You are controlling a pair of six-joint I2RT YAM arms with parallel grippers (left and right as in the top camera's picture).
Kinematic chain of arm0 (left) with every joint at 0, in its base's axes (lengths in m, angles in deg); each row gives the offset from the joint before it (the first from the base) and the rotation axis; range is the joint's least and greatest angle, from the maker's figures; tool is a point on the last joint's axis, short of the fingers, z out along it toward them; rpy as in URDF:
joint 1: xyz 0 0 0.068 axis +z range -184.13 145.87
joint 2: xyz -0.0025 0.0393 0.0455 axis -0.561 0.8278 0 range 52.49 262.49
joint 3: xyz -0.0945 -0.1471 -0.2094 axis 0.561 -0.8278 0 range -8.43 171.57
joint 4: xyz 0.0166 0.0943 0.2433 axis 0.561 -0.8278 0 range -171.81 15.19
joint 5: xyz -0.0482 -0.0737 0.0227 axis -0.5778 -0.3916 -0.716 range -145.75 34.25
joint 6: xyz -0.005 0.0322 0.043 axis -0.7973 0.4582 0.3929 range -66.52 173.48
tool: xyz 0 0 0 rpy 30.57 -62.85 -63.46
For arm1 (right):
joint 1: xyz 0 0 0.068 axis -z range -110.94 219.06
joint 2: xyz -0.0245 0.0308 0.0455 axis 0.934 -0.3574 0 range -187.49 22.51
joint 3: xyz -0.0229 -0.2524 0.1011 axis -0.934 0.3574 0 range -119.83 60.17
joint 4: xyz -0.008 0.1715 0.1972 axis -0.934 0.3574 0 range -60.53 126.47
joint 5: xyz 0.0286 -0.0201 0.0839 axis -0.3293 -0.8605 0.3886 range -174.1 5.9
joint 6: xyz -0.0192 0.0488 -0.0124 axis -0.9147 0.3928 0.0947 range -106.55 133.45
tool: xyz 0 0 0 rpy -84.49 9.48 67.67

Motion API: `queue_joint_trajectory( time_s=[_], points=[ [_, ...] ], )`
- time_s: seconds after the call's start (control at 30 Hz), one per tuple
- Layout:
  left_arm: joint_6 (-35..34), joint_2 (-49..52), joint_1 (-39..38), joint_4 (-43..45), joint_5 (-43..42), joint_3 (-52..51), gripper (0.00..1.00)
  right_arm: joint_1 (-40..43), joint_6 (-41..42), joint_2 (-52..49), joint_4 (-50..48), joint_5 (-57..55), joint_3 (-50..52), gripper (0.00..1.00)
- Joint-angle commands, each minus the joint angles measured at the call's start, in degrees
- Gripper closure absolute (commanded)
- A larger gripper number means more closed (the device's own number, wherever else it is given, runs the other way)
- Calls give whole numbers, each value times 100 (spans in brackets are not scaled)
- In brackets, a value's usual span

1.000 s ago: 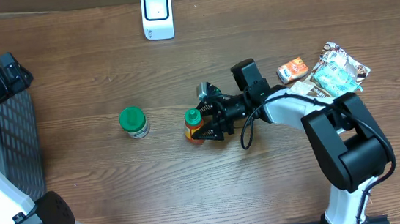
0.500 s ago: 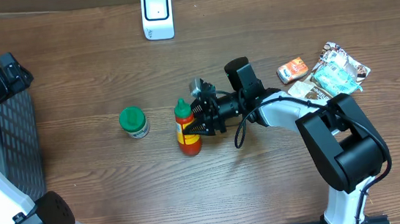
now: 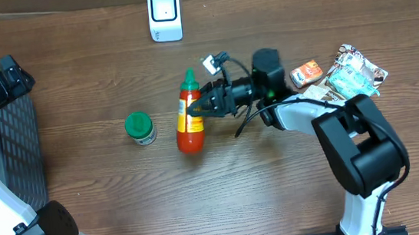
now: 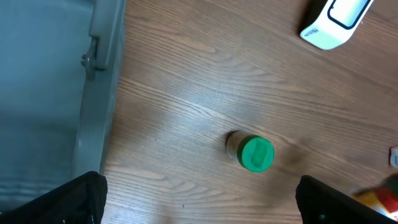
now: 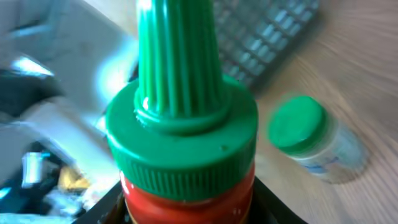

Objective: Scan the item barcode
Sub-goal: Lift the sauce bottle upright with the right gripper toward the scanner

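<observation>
A red sauce bottle (image 3: 188, 119) with a green pointed cap hangs tilted over the middle of the table, cap toward the far side. My right gripper (image 3: 207, 106) is shut on its body from the right. In the right wrist view the bottle (image 5: 186, 143) fills the frame, with the right gripper (image 5: 186, 208) round its red body just under the cap. The white scanner (image 3: 164, 14) stands at the far edge, also in the left wrist view as the scanner (image 4: 336, 22). No barcode shows. My left gripper (image 4: 199, 205) is open over bare wood at the left.
A green-lidded jar (image 3: 140, 128) stands left of the bottle, the same jar (image 4: 255, 153) (image 5: 308, 134) in both wrist views. Snack packets (image 3: 344, 74) lie at the right. A grey basket (image 3: 12, 152) sits at the left edge, its wall (image 4: 99, 74) close to my left gripper.
My right gripper closed on the bottle, tipped it and carried it up and toward the far side. The left arm has not moved.
</observation>
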Motion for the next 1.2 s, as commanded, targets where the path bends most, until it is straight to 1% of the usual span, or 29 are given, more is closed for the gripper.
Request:
queue_joint_trajectory(
  time_s=[0.0,0.03,0.07,0.1,0.23,0.37,0.43,0.57,0.67,0.73,0.8,0.87,0.9,0.93,0.97,1.0,1.03,1.1,1.13,1.17],
  points=[
    [109,35,-7,4,-11,-24,0,81,3755,61,-2973,1038,-129,69],
    [111,35,-7,4,-11,-24,1,81,4417,61,-3783,1058,-190,69],
    [109,35,-7,4,-11,-24,0,83,4741,116,-3783,1049,-264,69],
    [109,35,-7,4,-11,-24,1,85,4839,184,-3783,1104,-361,72],
    [109,35,-7,4,-11,-24,0,85,5152,387,-3926,1045,-597,72],
    [109,35,-7,4,-11,-24,0,85,5672,479,-3926,793,-826,76],
    [109,35,-7,4,-11,-24,0,87,5816,492,-3923,702,-944,77],
    [109,35,-7,4,-11,-24,0,87,5825,492,-3757,684,-1126,77],
    [109,35,-7,4,-11,-24,0,103,5727,490,-3633,728,-1137,77],
    [109,35,-7,4,-11,-24,1,118,5556,490,-3427,802,-1137,75],
    [109,35,-7,4,-11,-24,0,118,5178,490,-2994,874,-1137,76],
    [109,35,-7,4,-11,-24,1,118,4518,490,-2330,927,-1134,76],
    [109,35,-7,4,-11,-24,1,118,4046,490,-1770,944,-1134,76],
    [109,35,-7,4,-11,-24,1,118,3344,490,-973,942,-1134,76],
    [109,35,-7,4,-11,-24,1,118,2892,490,-422,916,-1134,76],
    [109,35,-7,4,-11,-24,1,118,2201,490,417,848,-1134,76],
    [109,35,-7,4,-11,-24,0,118,1600,490,1049,767,-1134,76],
    [109,35,-7,4,-11,-24,0,118,393,487,2404,452,-1134,76],
    [109,35,-7,4,-11,-24,1,118,-433,490,3239,142,-1134,76],
    [109,35,-7,4,-11,-24,0,118,-688,487,3506,9,-1134,76]
  ],
)
